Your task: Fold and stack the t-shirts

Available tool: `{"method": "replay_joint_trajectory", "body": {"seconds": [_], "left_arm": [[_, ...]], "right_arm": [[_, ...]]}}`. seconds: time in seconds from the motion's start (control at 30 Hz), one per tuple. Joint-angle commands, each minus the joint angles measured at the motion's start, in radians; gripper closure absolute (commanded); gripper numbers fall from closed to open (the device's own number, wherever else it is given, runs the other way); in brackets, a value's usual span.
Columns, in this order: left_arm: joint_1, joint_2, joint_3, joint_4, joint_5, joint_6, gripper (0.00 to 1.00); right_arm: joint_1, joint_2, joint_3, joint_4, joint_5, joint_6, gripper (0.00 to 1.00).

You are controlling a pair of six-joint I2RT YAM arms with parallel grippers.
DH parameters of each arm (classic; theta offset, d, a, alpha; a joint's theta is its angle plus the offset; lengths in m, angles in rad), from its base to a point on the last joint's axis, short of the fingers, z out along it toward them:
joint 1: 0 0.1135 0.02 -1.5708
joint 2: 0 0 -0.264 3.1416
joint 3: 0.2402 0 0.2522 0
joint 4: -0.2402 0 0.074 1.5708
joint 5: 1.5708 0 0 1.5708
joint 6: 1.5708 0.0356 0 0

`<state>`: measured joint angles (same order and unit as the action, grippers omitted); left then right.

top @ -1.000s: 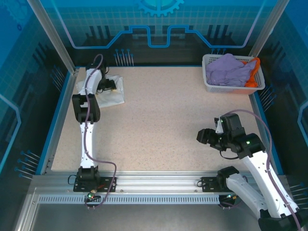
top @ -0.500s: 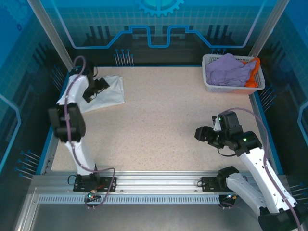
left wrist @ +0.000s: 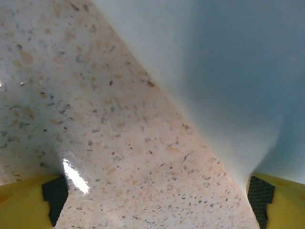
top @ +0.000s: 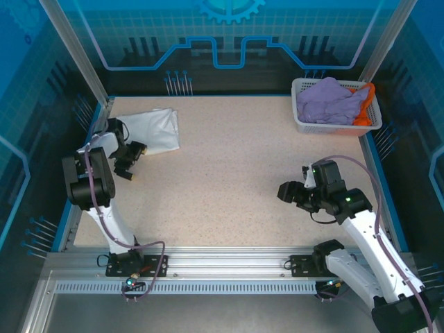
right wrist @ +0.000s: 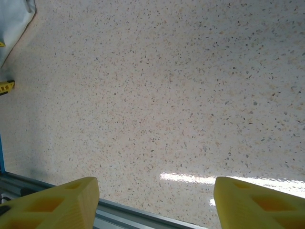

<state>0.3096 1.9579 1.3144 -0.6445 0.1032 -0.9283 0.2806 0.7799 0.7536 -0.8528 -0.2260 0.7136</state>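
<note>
On the speckled table (top: 236,180), the left gripper (top: 129,161) is seen spread wide and empty, just beside the folded white t-shirt (top: 156,130) at far left. Toward the right, the right gripper (top: 287,193) is held apart over bare tabletop, nothing gripped. A lavender t-shirt (top: 329,100) and an orange t-shirt (top: 367,104) are heaped in the white basket (top: 326,127) at far right

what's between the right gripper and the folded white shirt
Just bare speckled tabletop runs from the right gripper to the white t-shirt; the top view shows this.
</note>
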Motion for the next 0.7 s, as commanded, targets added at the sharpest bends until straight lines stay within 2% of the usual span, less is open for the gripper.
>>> {"method": "replay_joint_trajectory", "body": {"seconds": [0.0, 0.37, 0.67], "left_arm": [[0.010, 0.126, 0.082, 0.174, 0.065, -0.012, 0.01], [0.013, 0.352, 0.389, 0.149, 0.102, -0.054, 0.02], [0.011, 0.445, 0.568, 0.116, 0.106, -0.082, 0.02]], "right_arm": [[-0.012, -0.034, 0.002, -0.040, -0.009, -0.004, 0.34], [-0.012, -0.114, 0.022, -0.145, 0.026, 0.012, 0.34], [-0.009, -0.163, 0.039, -0.209, 0.054, 0.024, 0.34]]}}
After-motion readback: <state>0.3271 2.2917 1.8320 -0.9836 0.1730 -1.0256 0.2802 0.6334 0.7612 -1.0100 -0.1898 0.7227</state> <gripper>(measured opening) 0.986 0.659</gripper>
